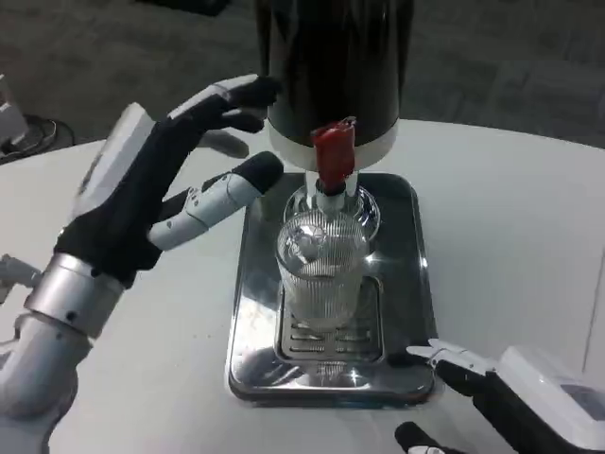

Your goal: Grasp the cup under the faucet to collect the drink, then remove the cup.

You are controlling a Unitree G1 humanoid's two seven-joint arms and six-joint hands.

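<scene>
- A white table [510, 218] with a rounded far edge fills most of the view; its surface is smooth and plain.
- Beyond the edge lies a dark grey floor [492, 57], like carpet, with a faintly mottled texture.
- At the far left edge a small white object [11, 121] and thin dark cables [47, 132] lie on the floor; what they belong to cannot be told.
- The light is soft and even, from above; shadows on the table are faint.
- At the top, a dark shape [194, 6] sits on the floor, cut off by the picture's edge.
</scene>
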